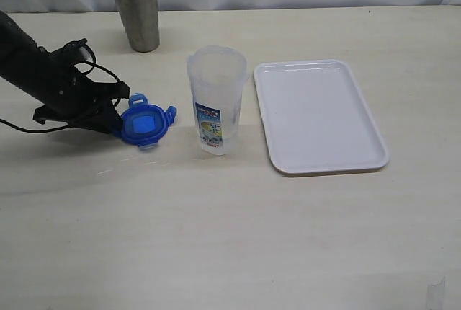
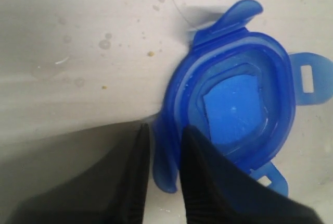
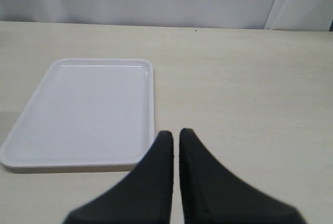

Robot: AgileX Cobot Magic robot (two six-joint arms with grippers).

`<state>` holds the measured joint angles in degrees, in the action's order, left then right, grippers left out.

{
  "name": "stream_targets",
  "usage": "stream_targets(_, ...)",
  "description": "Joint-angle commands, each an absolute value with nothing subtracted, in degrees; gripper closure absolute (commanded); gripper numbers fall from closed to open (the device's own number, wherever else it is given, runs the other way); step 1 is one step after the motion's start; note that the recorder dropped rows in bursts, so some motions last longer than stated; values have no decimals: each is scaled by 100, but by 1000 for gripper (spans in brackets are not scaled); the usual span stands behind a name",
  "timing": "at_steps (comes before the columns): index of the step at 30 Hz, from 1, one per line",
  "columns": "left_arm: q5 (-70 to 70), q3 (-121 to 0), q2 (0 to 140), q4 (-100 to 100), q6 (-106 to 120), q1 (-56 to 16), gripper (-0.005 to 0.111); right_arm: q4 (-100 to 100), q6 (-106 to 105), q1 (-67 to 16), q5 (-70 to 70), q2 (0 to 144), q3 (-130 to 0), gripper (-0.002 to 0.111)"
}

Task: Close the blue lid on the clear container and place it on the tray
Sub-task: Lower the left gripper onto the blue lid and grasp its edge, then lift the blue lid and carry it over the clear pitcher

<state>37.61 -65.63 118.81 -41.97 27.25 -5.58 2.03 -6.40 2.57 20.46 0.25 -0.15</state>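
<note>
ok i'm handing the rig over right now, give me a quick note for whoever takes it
Left gripper: jaws straddle one flap of the blue lid, which lies on the table; a firm grip can't be confirmed.
Right gripper: shut, empty, above the table by a corner of the tray.
Clear container: upright, open, on the table between lid and tray.
Done: nothing completed.
Left: lift the lid, snap it onto the container, set the container on the tray.
</note>
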Motion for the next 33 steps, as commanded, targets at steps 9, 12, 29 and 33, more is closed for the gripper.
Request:
stream_targets(9,3781,-6520,11965,-4090,2718,-610,97,213,-639,259,1957,0,0,104)
stream_targets(12,3793,-6520,11965,-4088,2718,-610,107,213,-639,259,1957,0,0,104)
stream_targets(29,3944,-6546,11766,-3542,2916,-599,107,213,-639,259,1957,0,0,104)
stream_targets(33,3963,-6546,11534,-3557,2916,-599,107,213,-639,259,1957,0,0,104)
